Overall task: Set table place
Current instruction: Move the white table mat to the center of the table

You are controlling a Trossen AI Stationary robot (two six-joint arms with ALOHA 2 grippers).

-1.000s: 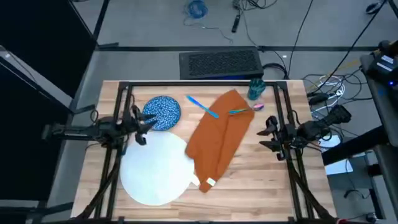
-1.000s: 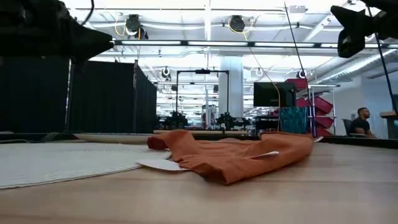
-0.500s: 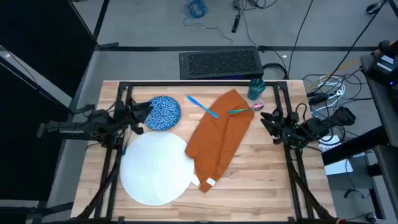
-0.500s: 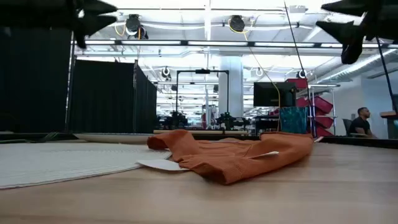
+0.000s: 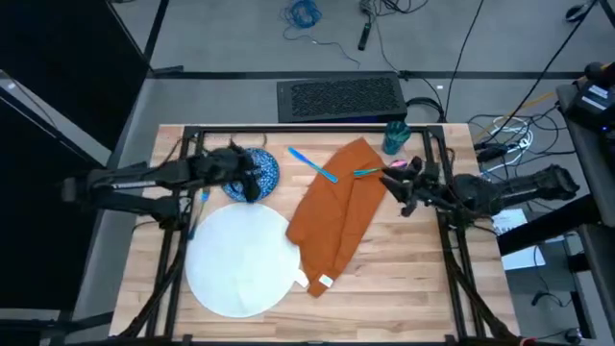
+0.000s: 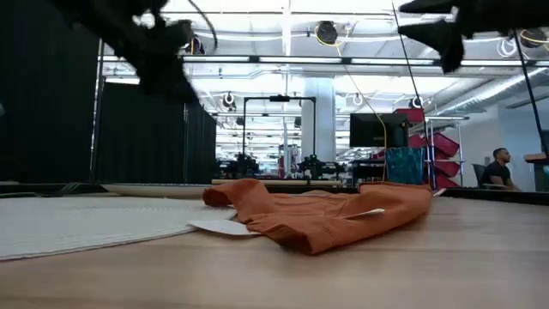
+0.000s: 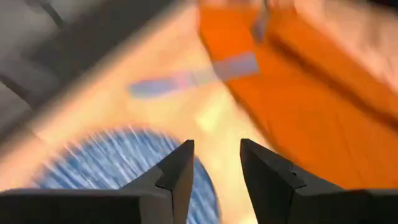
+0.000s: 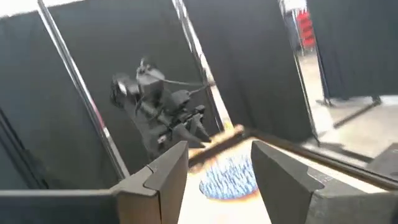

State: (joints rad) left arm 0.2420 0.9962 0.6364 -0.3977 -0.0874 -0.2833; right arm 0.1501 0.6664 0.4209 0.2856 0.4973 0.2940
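Placemat (image 5: pixel 240 261) front-left on counter (image 5: pixel 404 279), plate (image 5: pixel 259 171) behind it, napkin (image 5: pixel 338 216) right of plate, cutlery (image 5: pixel 312 163) by napkin's far end, cup (image 5: pixel 395 136) back-right.

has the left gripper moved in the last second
Yes. In the high view the left gripper has swung in from the table's left rail to above the blue plate.

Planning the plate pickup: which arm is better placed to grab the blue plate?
Left. The left gripper, fingers open, hangs right over the blue speckled plate; the right gripper is across the orange napkin.
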